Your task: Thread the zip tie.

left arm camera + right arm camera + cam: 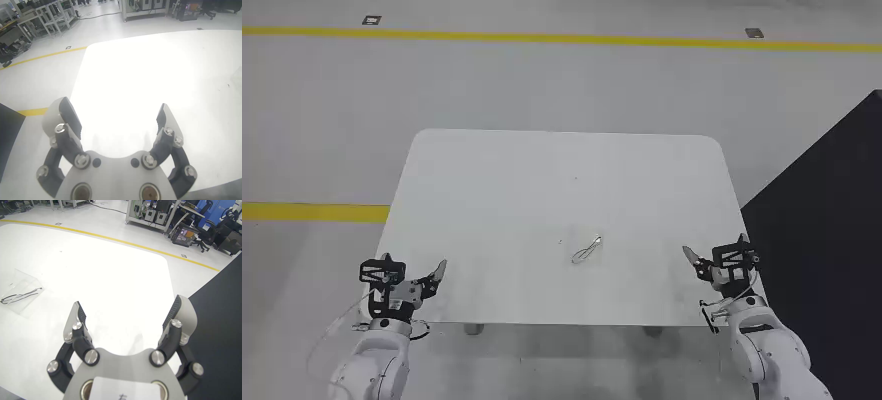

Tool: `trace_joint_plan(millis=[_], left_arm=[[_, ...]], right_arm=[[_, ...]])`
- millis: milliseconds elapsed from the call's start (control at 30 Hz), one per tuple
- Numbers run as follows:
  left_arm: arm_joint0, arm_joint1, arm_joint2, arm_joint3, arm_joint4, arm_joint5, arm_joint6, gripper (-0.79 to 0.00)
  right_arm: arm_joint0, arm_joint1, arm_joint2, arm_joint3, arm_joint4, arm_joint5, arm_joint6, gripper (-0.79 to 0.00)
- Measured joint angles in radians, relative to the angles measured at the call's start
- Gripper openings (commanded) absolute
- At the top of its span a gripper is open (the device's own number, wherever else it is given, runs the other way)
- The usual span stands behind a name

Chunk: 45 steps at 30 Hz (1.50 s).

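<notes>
Left pincer (pixel 114 106): at the near-left corner of the white desk (pixel 542 180), just over the desk's near edge. Fingers spread wide apart, nothing between them. Dark ribbed pads (pixel 70 115) face inward over bare desk surface.

Centre of desk, a little right of the middle and toward the near side: zip tie (pixel 20 295), thin and dark, lying flat in a loose curved loop. From the right wrist view it sits within the outline of a clear plastic cover (pixel 28 281); cannot tell whether that is a bag or a box. More than one dark strand shows there, and whether it is one tie or two cannot be told. Well apart from both pincers.

Right pincer (pixel 127 302): at the near-right corner of the desk, close to the right edge. Fingers also wide apart, holding nothing.

Right of the desk: dark floor panel (pixel 842 200). Beyond the far edge: yellow floor line (pixel 542 38).
</notes>
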Motion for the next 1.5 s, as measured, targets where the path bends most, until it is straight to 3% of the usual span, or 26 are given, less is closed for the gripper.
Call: trace_joint_plan(millis=[1067,1133,1300,1500], left_arm=[[0.0,0.0,0.0,0.0,0.0,0.0,0.0,0.0],[0.0,0.0,0.0,0.0,0.0,0.0,0.0,0.0],[0.0,0.0,0.0,0.0,0.0,0.0,0.0,0.0],[0.0,0.0,0.0,0.0,0.0,0.0,0.0,0.0]], right_arm=[[0.003,0.0,0.002,-0.008,0.002,-0.011,0.002,0.0],[0.007,0.002,0.005,-0.036,0.0,-0.047,0.01,0.0],[0.031,0.016,0.023,-0.177,0.049,-0.295,0.11,0.0],[0.185,0.035,0.058,-0.248,0.095,-0.501,0.337,0.0]])
